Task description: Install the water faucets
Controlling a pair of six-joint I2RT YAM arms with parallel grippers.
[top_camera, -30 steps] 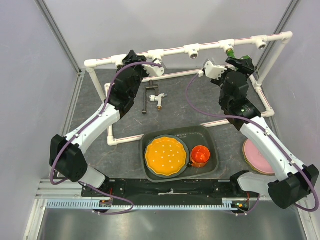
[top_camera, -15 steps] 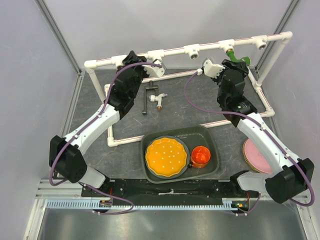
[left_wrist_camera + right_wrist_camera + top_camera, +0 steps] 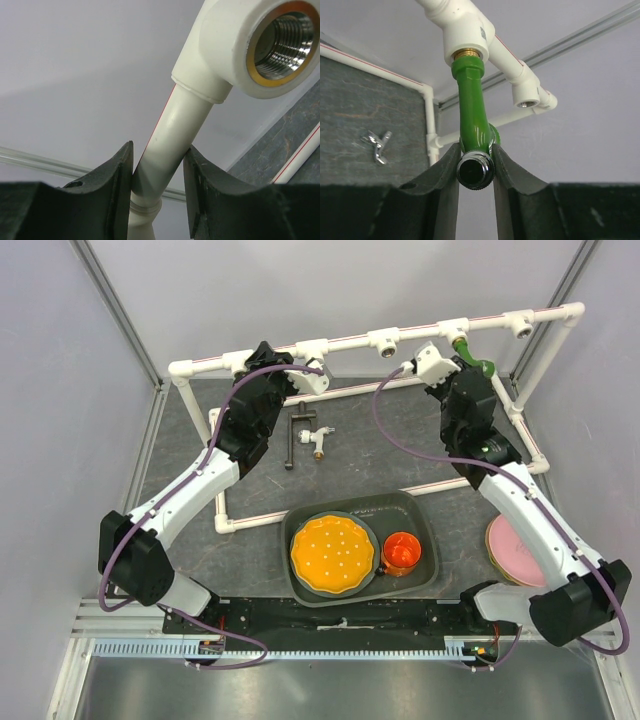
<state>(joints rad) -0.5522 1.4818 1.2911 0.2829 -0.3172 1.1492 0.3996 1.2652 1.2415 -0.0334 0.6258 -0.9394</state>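
A green faucet [image 3: 472, 110] hangs screwed by its brass end into a white tee socket [image 3: 466, 35] of the PVC pipe frame [image 3: 350, 341]. My right gripper [image 3: 475, 167] is shut on its round silver tip [image 3: 475, 171]. From above, the green faucet [image 3: 480, 364] peeks out past the right gripper [image 3: 468, 372]. A black faucet [image 3: 318, 438] lies on the dark mat inside the frame. A tiny silvery faucet [image 3: 377, 146] lies on the mat too. My left gripper [image 3: 158, 162] is shut on the frame's top pipe [image 3: 172, 130], below an empty threaded socket [image 3: 280, 45].
A dark tray [image 3: 420, 505] near the arm bases holds an orange plate [image 3: 331, 552] and an orange cup [image 3: 401, 552]. A pink plate [image 3: 512, 552] lies at the right under the right arm. Empty sockets [image 3: 386, 341] sit along the top pipe.
My right gripper has moved left and back onto the green faucet and gone from open to shut on its tip. The left arm has not moved.
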